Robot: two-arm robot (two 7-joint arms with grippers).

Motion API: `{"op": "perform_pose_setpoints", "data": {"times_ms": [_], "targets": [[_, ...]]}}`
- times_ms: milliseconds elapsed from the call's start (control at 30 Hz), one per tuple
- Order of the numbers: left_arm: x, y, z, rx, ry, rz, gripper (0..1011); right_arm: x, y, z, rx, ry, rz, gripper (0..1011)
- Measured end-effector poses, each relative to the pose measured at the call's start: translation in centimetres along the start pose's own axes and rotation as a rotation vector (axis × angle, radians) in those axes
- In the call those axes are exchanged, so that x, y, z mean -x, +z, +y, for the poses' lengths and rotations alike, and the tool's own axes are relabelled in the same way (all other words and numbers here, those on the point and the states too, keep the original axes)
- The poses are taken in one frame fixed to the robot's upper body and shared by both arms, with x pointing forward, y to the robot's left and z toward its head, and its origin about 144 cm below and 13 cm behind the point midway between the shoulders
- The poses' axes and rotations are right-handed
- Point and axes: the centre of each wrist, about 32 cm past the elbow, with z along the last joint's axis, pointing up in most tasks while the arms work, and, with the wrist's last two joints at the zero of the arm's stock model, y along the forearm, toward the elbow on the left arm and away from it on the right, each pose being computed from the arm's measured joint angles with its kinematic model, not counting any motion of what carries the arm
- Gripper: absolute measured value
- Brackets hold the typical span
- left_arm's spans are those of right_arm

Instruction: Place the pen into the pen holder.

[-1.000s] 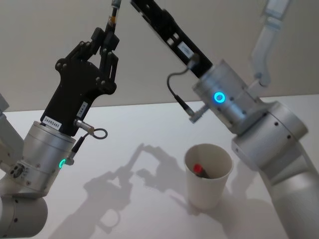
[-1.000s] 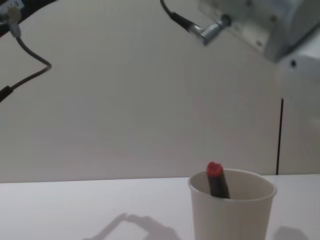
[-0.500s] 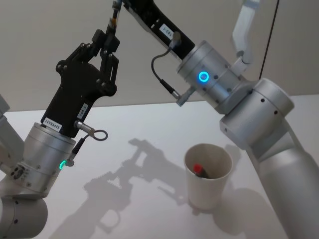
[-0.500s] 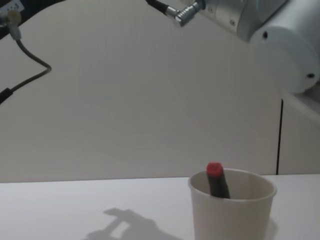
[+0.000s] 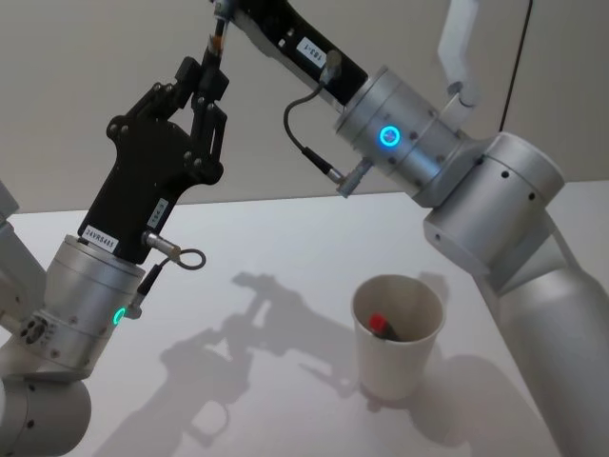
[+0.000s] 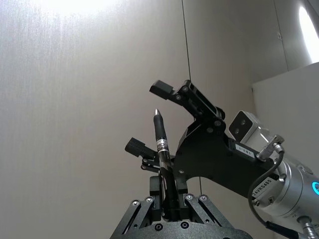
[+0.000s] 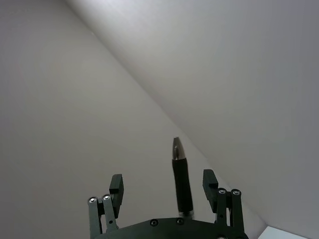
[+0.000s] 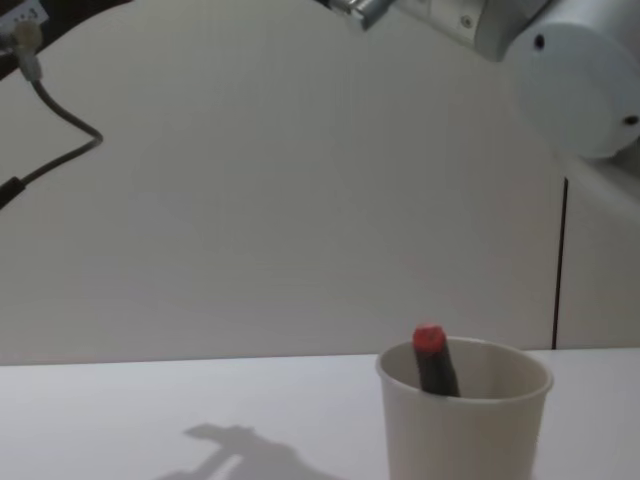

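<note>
A dark pen (image 6: pixel 160 142) with a silver tip stands upright in my left gripper (image 5: pixel 211 74), which is shut on its lower end and held high above the table. My right gripper (image 7: pixel 162 181) is open, and the pen (image 7: pixel 182 184) rises between its two fingers without touching either. In the left wrist view the right gripper (image 6: pixel 148 117) brackets the pen's tip. The pen holder (image 5: pixel 398 335), a white paper cup, stands on the table at the right, below my right arm. Inside it leans a second pen with a red cap (image 8: pixel 430 355).
The white table (image 5: pixel 285 248) runs back to a plain wall. My right arm's thick silver links (image 5: pixel 495 209) hang over the cup's right side. A cable loop (image 5: pixel 186 255) dangles from my left wrist.
My right arm has swung left and up, bringing its open gripper around the pen's tip. My left arm and the cup have not moved.
</note>
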Motion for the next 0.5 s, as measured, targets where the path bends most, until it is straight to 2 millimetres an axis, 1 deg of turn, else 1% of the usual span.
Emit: {"op": "perform_pose_setpoints", "data": {"times_ms": [500], "targets": [[0.01, 0.00, 0.01, 0.000, 0.000, 0.000, 186, 0.95, 0.14, -0.38, 0.016, 0.048, 0.013, 1001]]}}
